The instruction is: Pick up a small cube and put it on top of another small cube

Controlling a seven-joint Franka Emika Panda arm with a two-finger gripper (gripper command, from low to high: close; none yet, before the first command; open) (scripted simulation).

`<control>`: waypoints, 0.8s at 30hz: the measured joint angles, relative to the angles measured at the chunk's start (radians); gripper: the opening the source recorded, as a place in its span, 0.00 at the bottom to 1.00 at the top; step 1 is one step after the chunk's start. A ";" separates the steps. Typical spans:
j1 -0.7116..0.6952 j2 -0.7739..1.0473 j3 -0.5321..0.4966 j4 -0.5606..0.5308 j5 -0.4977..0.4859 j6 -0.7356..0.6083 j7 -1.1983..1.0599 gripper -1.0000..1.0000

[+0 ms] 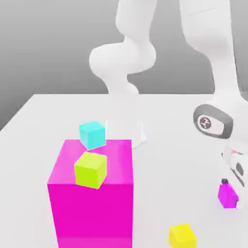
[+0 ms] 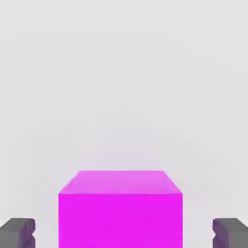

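- Magenta small cube (image 2: 120,213) sits nearest the hand camera, between the tool's (image 1: 231,193) dark fingers (image 2: 18,231), which stand apart with gaps on both sides.
- It rests on the white bench (image 1: 164,126), at the exterior view's right.
- Yellow cube (image 1: 182,236) lies near; large magenta block (image 1: 92,203) well apart.

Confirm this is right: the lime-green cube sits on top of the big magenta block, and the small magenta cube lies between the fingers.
Right. The cyan cube sits on top of the big magenta block; the lime-green cube is on top of it too, per the exterior view. The small magenta cube does lie between the fingers.
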 joint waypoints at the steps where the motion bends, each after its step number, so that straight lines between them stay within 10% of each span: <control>1: 0.000 0.000 0.000 0.000 0.000 0.000 0.000 0.00; 11: -0.044 -0.196 0.040 -0.038 0.082 -0.158 -0.049 0.00; 24: -0.354 -0.666 -0.148 -0.069 0.144 -0.593 0.199 0.00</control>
